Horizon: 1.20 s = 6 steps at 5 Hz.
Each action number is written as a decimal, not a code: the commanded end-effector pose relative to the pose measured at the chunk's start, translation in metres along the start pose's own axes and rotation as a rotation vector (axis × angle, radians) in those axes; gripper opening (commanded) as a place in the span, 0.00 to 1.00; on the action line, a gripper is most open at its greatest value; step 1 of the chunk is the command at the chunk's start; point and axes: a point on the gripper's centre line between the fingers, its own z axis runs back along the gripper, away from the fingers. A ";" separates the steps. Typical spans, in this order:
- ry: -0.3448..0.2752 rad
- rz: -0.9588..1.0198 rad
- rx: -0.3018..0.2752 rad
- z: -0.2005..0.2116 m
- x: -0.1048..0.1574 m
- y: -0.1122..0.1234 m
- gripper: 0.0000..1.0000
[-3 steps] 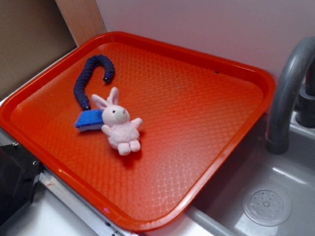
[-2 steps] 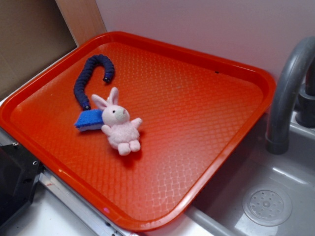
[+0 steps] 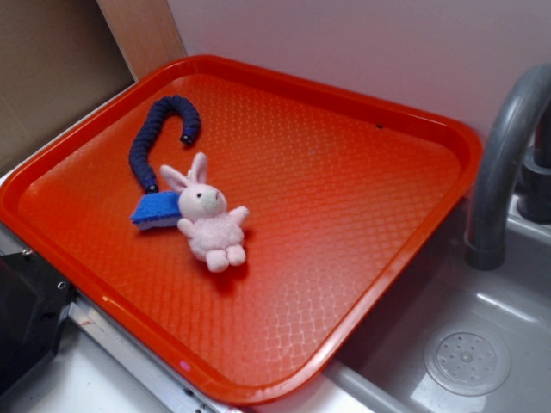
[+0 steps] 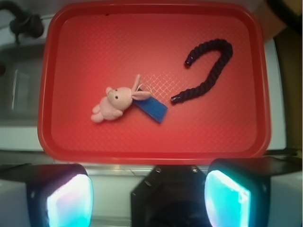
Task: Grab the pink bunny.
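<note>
Red plastic tray beside grey sink, faucet at right. Dark navy braided handle curled toward tray's far left corner in exterior view, blue sponge at its end. Pink bunny lying on its back left of tray centre, ears touching sponge. Gripper high above tray's near edge in wrist view, fingers wide apart, nothing held. Best approach, probably: centre over plush body, descend straight, close across torso, keeping clear of sponge.
</note>
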 end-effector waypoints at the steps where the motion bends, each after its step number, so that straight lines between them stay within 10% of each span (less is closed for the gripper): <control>1: -0.038 0.205 -0.036 -0.039 0.020 -0.024 1.00; 2: -0.047 0.284 -0.140 -0.088 0.027 -0.053 1.00; 4: -0.065 0.350 -0.173 -0.137 0.031 -0.071 1.00; 6: -0.059 0.372 -0.080 -0.164 0.043 -0.065 1.00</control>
